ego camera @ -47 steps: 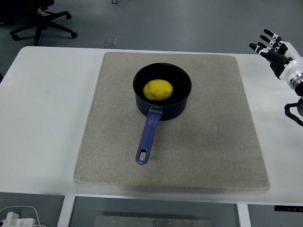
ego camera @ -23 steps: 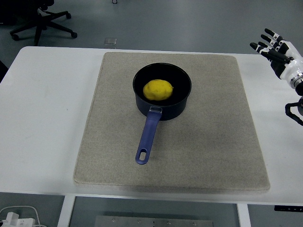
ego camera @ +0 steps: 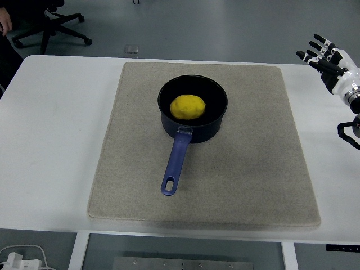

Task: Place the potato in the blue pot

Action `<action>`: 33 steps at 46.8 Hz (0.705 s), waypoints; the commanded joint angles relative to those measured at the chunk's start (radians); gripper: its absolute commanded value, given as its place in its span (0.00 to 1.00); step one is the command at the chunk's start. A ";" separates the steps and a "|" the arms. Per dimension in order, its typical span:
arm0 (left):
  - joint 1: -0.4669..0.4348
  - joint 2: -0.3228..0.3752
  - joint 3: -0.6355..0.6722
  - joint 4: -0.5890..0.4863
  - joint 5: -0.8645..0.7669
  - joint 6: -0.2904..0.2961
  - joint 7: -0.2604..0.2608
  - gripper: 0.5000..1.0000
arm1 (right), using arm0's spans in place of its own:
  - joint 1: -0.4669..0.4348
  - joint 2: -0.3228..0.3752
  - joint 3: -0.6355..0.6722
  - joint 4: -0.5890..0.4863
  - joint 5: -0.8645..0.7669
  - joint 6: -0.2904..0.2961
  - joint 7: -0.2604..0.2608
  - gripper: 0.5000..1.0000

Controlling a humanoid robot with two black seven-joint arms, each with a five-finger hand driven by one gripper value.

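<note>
Potato (ego camera: 188, 107): yellow and rounded, lying inside the blue pot, on its dark floor, a little left of the middle.
Blue pot (ego camera: 193, 108): upright on the mat, in its far half and near the middle from side to side; dark inside, blue outside.
Pot handle (ego camera: 174, 165): blue, running from the pot's near wall toward the surface's near edge and slightly to the left, with a hanging hole at its end; it lies over the mat.
Mat (ego camera: 247, 169): grey-beige, roughly square, covering the middle of the surface.
Surface (ego camera: 50, 140): white, bare strips showing to the left and right of the mat.
Right hand (ego camera: 326, 56): at the picture's right edge above the far right corner of the surface, well apart from the pot; fingers spread and released, grasping nothing.
Left hand: out of view.
Person (ego camera: 5, 19): only a small part shows at the top left corner, beside an office chair (ego camera: 53, 25) on the floor.
</note>
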 commanded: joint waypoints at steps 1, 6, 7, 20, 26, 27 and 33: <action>0.000 0.000 0.000 0.000 0.000 0.000 0.000 0.99 | -0.001 -0.002 0.000 0.000 0.000 0.000 0.000 0.86; 0.000 0.000 0.000 0.000 0.000 0.000 0.000 0.99 | -0.003 0.000 0.000 0.000 0.000 -0.002 0.000 0.86; 0.000 0.000 0.000 0.000 0.000 0.000 0.000 0.99 | -0.003 0.000 0.000 0.000 0.000 -0.002 0.000 0.86; 0.000 0.000 0.000 0.000 0.000 0.000 -0.001 0.99 | 0.000 -0.003 0.000 0.000 0.000 -0.002 0.000 0.86; 0.000 0.000 0.000 0.000 0.000 0.000 0.000 0.99 | 0.000 -0.006 0.000 0.000 0.000 -0.002 0.000 0.86; 0.000 0.000 0.000 0.000 0.000 0.000 0.000 0.99 | 0.000 -0.006 0.000 0.000 0.000 -0.002 0.000 0.86; 0.000 0.000 0.000 0.000 0.000 0.000 0.000 0.99 | 0.000 -0.006 0.000 0.000 0.000 -0.002 0.000 0.86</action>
